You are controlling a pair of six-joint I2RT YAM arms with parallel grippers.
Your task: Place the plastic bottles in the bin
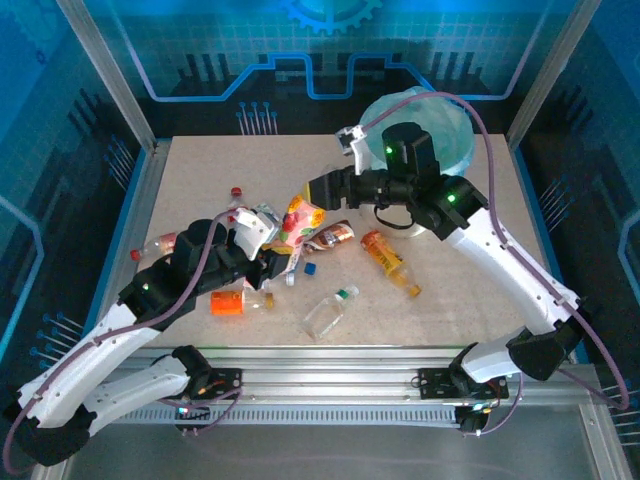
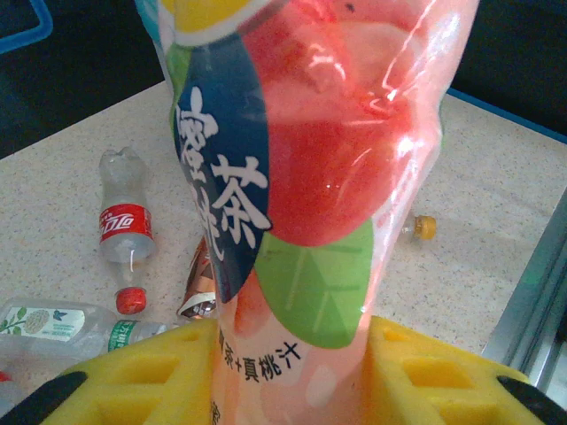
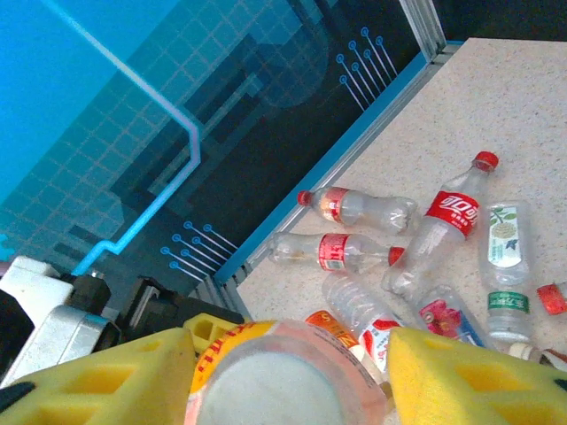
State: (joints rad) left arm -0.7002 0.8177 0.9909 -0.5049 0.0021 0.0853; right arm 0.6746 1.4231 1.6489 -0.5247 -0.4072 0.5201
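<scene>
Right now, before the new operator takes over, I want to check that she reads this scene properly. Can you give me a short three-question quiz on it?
1. True or false: the left jaws hold nothing.
2. Where does the bin stand in the top view? A) far right B) near left C) dead centre
3. In the right wrist view, what colour are the caps of the red-labelled bottles?

Key
1. False: they are shut on the pink tea bottle.
2. A
3. Red
</scene>
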